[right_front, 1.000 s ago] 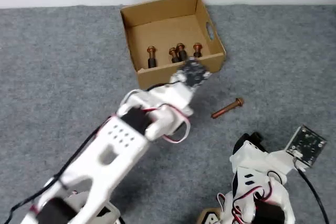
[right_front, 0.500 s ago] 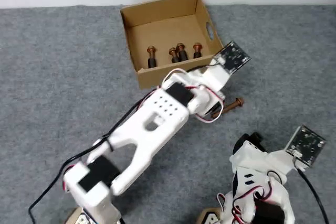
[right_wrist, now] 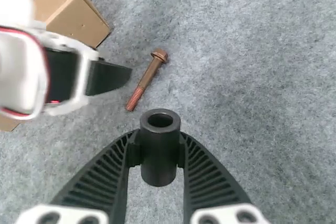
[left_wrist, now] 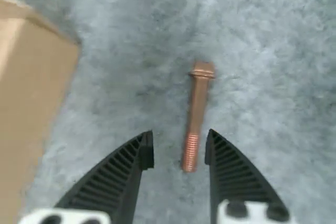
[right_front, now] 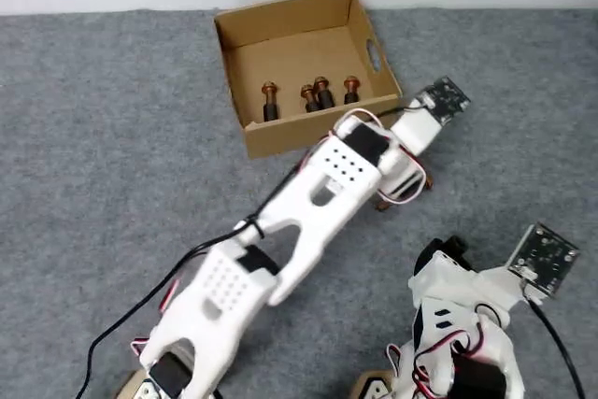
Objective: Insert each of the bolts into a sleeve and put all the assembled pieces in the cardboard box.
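Spread left fingers (left_wrist: pixel 126 171) flank the bolt (left_wrist: pixel 198 114) tip (right fingers (right_wrist: pixel 102 177) pinch the sleeve (right_wrist: pixel 159 145)).

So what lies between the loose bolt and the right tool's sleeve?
Only bare grey carpet, in the right wrist view; the bolt turns its threaded end to the sleeve in the right tool.

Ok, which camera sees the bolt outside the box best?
The left wrist view: the whole bolt lies right ahead of the open left gripper, head to thread. The right wrist view shows it whole too, but farther off. In the high view an arm covers nearly all of it.
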Controlling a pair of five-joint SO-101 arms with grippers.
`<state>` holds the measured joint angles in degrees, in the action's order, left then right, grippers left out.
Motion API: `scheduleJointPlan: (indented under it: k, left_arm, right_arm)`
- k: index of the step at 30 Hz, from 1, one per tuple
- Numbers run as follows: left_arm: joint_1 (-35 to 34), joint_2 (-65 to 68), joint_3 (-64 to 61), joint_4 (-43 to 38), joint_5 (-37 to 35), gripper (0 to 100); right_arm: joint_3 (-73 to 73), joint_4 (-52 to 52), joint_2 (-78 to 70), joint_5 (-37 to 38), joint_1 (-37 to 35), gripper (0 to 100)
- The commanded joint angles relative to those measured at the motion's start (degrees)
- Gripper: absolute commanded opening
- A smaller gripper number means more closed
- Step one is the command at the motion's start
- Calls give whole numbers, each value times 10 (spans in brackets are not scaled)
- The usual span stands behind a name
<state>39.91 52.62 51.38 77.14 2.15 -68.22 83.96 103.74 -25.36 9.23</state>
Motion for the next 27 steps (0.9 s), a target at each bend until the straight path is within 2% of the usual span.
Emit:
scheduleJointPlan:
  k: [1, 5, 9, 20, 27]
  left_arm:
    - [26, 62, 161, 66, 3, 171]
    - [40, 146, 285, 96, 3, 171]
    - [40, 207, 351, 95, 3, 167]
    - [32, 244, 373, 88, 3, 160]
    - [33, 256, 352, 111, 2, 82]
  right_arm:
    - [3, -16, 2, 4, 1, 8]
    - [2, -16, 2, 4, 1, 8]
    - [2, -16, 2, 4, 1, 8]
    - [2, -16, 2, 4, 1, 8]
    - [2, -16, 2, 4, 1, 8]
